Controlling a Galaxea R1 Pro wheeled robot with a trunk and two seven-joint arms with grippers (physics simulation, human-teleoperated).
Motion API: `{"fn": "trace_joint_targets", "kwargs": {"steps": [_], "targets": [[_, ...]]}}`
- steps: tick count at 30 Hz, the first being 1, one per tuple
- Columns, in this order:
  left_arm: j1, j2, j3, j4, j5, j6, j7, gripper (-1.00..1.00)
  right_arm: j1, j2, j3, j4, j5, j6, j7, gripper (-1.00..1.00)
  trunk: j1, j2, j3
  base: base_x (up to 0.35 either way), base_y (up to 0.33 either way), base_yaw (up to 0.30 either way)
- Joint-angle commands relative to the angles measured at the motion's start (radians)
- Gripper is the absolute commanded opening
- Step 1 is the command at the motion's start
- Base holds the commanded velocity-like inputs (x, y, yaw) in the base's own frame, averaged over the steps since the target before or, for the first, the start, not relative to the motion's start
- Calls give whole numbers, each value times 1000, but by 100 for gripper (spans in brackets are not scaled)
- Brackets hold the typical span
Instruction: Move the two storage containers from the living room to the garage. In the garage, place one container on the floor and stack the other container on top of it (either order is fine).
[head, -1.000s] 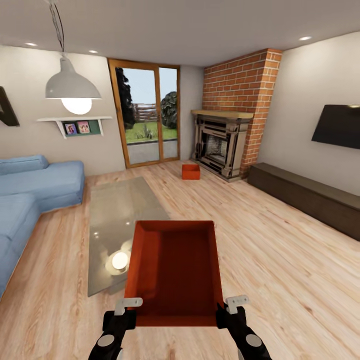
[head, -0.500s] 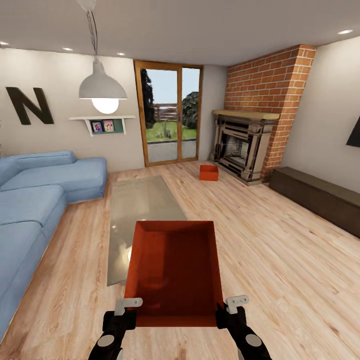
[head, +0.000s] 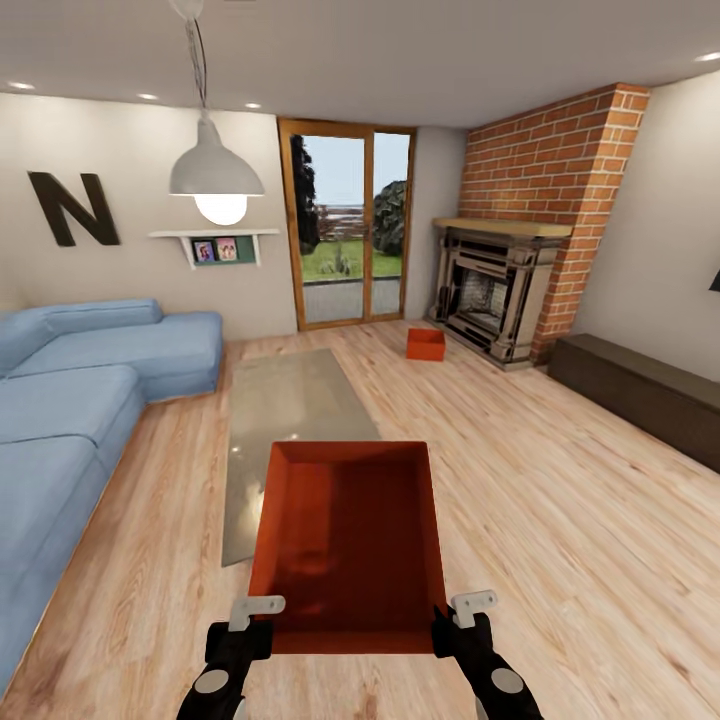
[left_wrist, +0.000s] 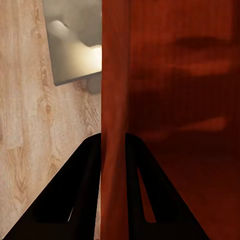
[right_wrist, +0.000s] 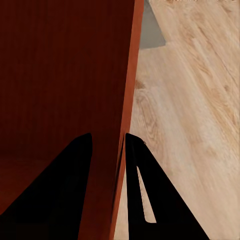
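An orange-red open-topped storage container (head: 347, 545) hangs in front of me above the living room's wood-plank flooring. My left gripper (head: 255, 625) is shut on its left wall near the close corner, and my right gripper (head: 455, 620) is shut on its right wall. In the left wrist view the black fingers (left_wrist: 75, 200) straddle the thin container wall (left_wrist: 112, 100). The right wrist view shows the same clamp on the other wall (right_wrist: 127, 100). A second, alike container (head: 425, 344) sits on the planks far ahead, just in front of the fireplace (head: 495, 290).
A blue sofa (head: 80, 400) runs along the left. A glass coffee table (head: 290, 420) lies ahead of the held container. A long dark low cabinet (head: 640, 390) lines the right wall. Wood-framed glass doors (head: 350, 235) stand at the back, and a pendant lamp (head: 215, 180) hangs over the table.
The whole view has swung left, so the room's things sit further right in the picture. The held container and both grippers keep the same place in view.
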Motion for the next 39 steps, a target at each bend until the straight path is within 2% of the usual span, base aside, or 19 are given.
{"fn": "trace_joint_targets", "kwargs": {"steps": [1, 39], "targets": [[-1, 1, -3, -2, -8, 7, 9, -100, 0, 0, -2, -3, 7, 7, 5, -100, 1, -2, -2, 0, 0, 281], [-2, 1, -3, -2, -8, 7, 9, -100, 0, 0, -2, -2, 7, 8, 5, -100, 1, -2, -2, 0, 0, 297]]}}
